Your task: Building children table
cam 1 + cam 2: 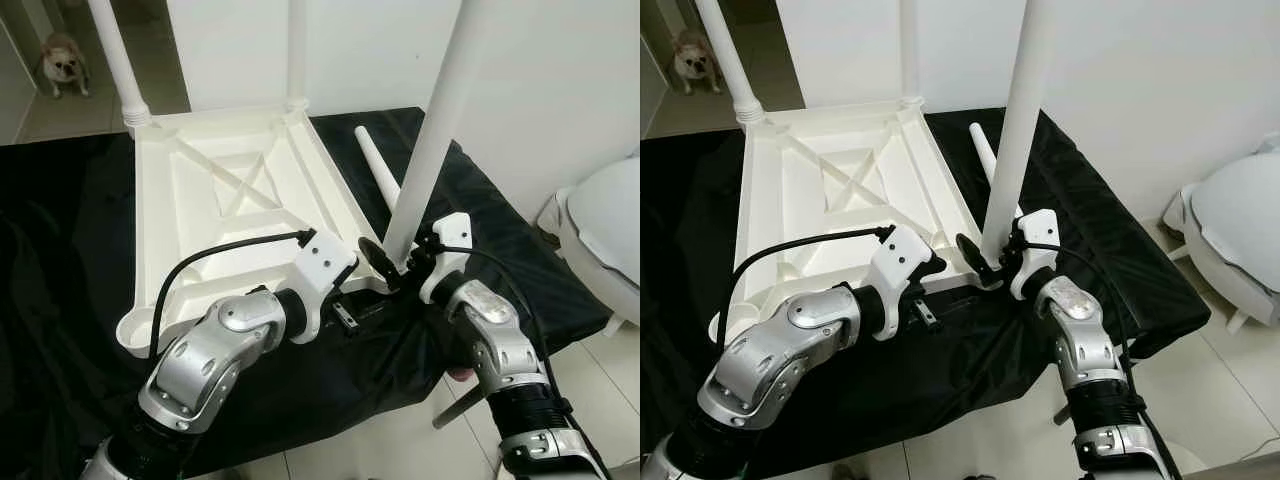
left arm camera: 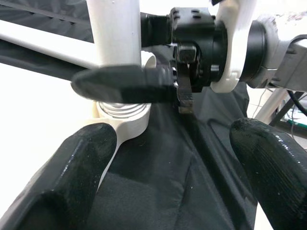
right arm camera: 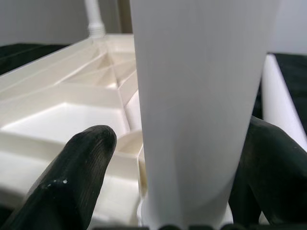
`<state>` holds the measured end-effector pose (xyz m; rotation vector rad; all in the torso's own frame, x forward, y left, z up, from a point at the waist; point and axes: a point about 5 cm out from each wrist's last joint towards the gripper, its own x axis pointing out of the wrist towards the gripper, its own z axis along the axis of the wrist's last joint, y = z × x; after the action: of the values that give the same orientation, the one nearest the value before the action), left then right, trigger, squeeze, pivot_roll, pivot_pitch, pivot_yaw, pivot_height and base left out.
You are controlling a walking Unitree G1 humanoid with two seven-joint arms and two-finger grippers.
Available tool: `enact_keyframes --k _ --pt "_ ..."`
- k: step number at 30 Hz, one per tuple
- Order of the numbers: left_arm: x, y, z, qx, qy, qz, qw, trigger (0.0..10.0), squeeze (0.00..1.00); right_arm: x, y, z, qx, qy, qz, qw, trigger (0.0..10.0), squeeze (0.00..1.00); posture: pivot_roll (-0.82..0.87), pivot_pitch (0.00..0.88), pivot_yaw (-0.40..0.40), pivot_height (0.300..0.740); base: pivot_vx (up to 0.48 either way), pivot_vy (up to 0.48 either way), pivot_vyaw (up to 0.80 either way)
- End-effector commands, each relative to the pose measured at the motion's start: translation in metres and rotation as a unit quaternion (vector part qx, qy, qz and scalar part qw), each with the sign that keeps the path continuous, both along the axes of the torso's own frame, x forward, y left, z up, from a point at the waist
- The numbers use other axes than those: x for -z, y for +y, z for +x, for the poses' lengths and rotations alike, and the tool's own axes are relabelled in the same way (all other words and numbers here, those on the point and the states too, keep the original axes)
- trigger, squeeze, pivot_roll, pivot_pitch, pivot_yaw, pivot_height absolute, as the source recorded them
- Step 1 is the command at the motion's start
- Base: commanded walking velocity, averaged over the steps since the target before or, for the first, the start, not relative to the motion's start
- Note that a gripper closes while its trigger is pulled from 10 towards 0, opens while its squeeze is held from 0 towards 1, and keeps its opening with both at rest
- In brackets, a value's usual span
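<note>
- The right claw (image 1: 392, 262) is open around the white leg (image 1: 432, 140) near its base, one finger on each side; the leg stands upright at the near corner of the upturned tabletop (image 1: 225, 190) (on a black cloth (image 1: 60, 300)).
- The left claw (image 2: 168, 158) is spread wide, holding nothing, just beside that corner.
- A loose leg (image 1: 378, 168) lies flat beside the tabletop.

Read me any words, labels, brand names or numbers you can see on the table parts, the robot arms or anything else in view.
No readable text in any view.
Upturned white tabletop and its legs: plain plastic, no label or marking.
Loose leg on the black cloth: plain.
Left gripper and right gripper: housings show no legible print.
</note>
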<state>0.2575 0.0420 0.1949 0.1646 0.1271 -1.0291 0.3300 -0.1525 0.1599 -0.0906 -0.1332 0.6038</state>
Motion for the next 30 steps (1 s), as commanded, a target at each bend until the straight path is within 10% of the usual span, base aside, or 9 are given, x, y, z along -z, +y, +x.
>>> enact_keyframes --k 1,22,23,24,30 --pt "0.000 0.001 0.001 -0.002 0.002 0.002 1.000 10.0 0.00 0.006 -0.005 0.000 -0.006 0.010 -0.010 1.000 10.0 0.00 -0.02 0.069 0.000 0.740 0.000 0.000 0.00" --pt "-0.002 0.005 0.002 -0.011 0.003 0.004 1.000 10.0 0.00 0.009 -0.018 0.021 -0.040 0.021 -0.034 0.998 10.0 0.00 -0.01 0.084 0.011 0.740 0.000 0.000 0.00" --pt "-0.002 0.005 0.002 -0.011 0.003 0.004 1.000 10.0 0.00 0.009 -0.017 0.022 -0.045 0.021 -0.035 0.998 7.1 0.00 -0.01 0.082 0.009 0.740 0.000 0.000 0.00" --pt "-0.003 0.005 0.002 -0.012 0.003 0.003 1.000 10.0 0.00 0.010 -0.017 0.022 -0.049 0.022 -0.036 0.998 0.0 0.00 0.00 0.081 0.006 0.740 0.000 0.000 0.00" --pt "-0.003 0.005 0.003 -0.015 0.001 0.002 1.000 10.0 0.00 0.014 -0.017 0.021 -0.066 0.031 -0.041 0.997 0.0 0.00 0.00 0.076 0.003 0.740 0.000 0.000 0.00"
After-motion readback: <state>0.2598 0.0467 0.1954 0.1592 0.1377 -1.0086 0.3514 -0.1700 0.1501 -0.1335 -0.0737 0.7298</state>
